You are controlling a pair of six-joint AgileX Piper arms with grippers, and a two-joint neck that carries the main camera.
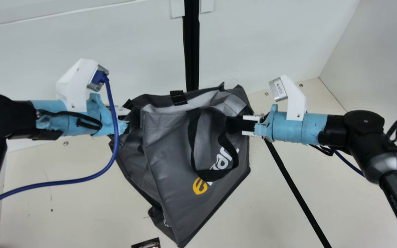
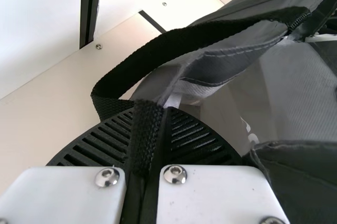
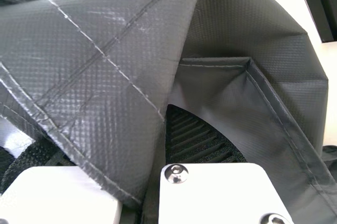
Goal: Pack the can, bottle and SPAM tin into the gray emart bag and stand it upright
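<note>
Firmly shut on a black strap (image 2: 146,139) of the gray emart bag (image 1: 171,144), up at the rim, with the left gripper (image 1: 121,111); likewise closed with the right gripper (image 1: 233,124), but on a fold of gray fabric (image 3: 105,92), at the opposite side of the opening, with part of one ribbed finger (image 3: 197,139) peeking past the fold. Between the two, held askew rather than upright, mouth gaping and walls crumpled, one lower corner pointing toward the bottom of the main view; cannot tell how much weight rests on the table (image 1: 64,199). Across the front panel, looping down over the print, a black handle (image 1: 192,137). Near that lower corner, at the main view's bottom edge, a dark object (image 1: 146,244), too cropped to identify. Behind the bag, up the pale wall (image 1: 98,55), a black strip (image 1: 191,48); beyond the right gripper, slanting over the table, another
</note>
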